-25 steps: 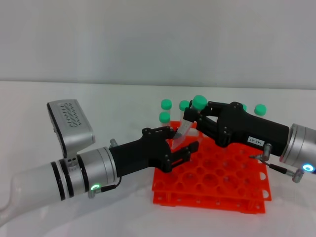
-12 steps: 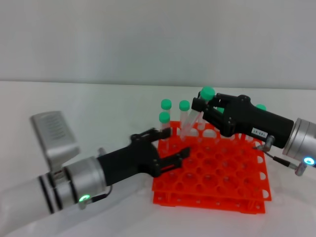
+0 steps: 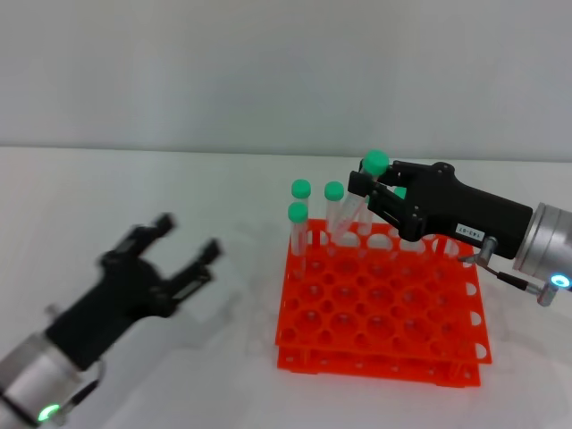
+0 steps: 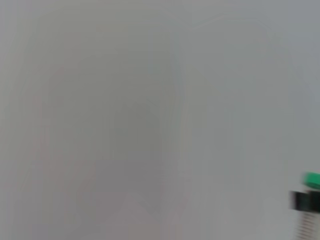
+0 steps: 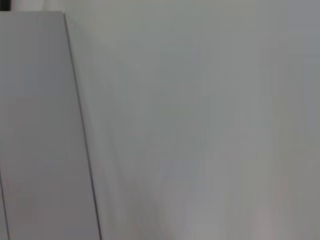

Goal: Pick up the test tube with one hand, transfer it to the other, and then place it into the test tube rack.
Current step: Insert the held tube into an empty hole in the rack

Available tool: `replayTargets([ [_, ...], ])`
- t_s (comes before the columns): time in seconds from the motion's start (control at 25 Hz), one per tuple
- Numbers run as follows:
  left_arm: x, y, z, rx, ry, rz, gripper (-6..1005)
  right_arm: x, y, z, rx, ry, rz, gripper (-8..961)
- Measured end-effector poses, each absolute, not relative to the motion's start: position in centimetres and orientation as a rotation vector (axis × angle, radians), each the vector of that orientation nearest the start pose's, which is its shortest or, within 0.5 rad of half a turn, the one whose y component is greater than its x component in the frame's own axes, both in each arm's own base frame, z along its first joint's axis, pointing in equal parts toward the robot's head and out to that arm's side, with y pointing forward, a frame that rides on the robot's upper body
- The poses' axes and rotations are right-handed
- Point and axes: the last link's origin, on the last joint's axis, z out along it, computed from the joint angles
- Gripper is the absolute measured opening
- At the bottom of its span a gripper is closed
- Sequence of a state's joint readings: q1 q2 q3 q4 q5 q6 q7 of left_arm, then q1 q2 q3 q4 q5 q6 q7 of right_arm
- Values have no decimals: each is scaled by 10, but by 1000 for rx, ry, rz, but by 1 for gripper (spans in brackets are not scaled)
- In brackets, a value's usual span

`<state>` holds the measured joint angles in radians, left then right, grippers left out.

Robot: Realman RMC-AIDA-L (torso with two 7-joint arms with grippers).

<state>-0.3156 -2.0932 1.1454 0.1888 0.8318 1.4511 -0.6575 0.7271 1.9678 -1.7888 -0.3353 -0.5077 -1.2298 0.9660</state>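
One slim clear plastic test tube with a rounded green cap (image 3: 365,192) hangs tilted over the far edge of the bright orange-red plastic rack of round holes (image 3: 384,315), its lower end apparently reaching toward a hole in the rack's back row. It is held this way, I judge, so that it can be lowered into that hole. The black right gripper (image 3: 368,189) reaches over the rack's far right side and its fingers are clamped on the tube just under the cap, so the cap stands above the fingers and the clear body slants down below them; whether the tip has entered the hole is hard to tell. Three other green-capped tubes (image 3: 298,225) stand upright in the rack's far left corner. The black left gripper (image 3: 180,248) hovers well off the rack's left side, fingers spread and empty.
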Motion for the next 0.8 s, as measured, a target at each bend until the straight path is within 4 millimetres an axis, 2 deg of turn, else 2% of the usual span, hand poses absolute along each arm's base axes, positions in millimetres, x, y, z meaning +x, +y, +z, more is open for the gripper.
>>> replayTargets([
  [0.28, -346, 250, -5, -1724, -654, -999, 840, 158, 396, -43, -2490, 308, 1056, 240],
  [0.48, -357, 241, 0, -1646, -675, -968, 838, 154, 396, -54, -2519, 278, 982, 246],
  [0.8, -362, 237, 1, -1623, -689, -953, 832, 152, 401, -68, -2528, 268, 860, 255],
])
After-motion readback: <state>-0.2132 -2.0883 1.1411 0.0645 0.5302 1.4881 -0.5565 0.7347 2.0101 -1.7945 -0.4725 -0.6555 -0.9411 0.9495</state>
